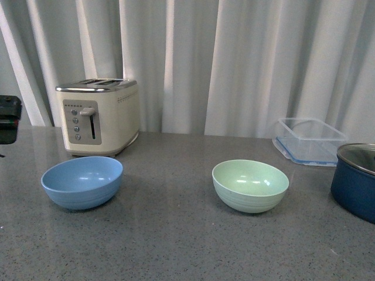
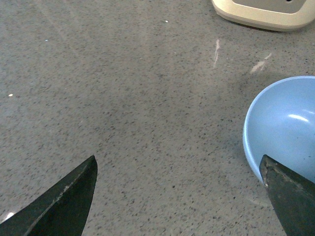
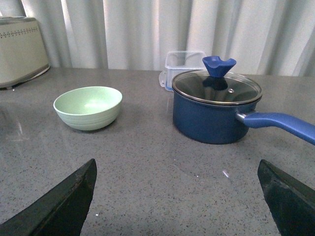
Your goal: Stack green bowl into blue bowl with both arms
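The blue bowl (image 1: 82, 182) sits upright and empty on the grey counter at the left, in front of the toaster. To its right, a good gap away, the green bowl (image 1: 250, 185) also stands upright and empty. In the left wrist view my left gripper (image 2: 180, 196) is open above bare counter, with the blue bowl (image 2: 283, 129) beside one fingertip. My right gripper (image 3: 177, 199) is open over bare counter, and the green bowl (image 3: 88, 107) lies well ahead of it. A black part of the left arm (image 1: 9, 119) shows at the front view's left edge.
A cream toaster (image 1: 99, 116) stands behind the blue bowl. A dark navy pot with glass lid (image 1: 356, 179) sits at the right edge, its handle (image 3: 280, 123) pointing out. A clear plastic container (image 1: 309, 140) is behind it. White curtains close off the back.
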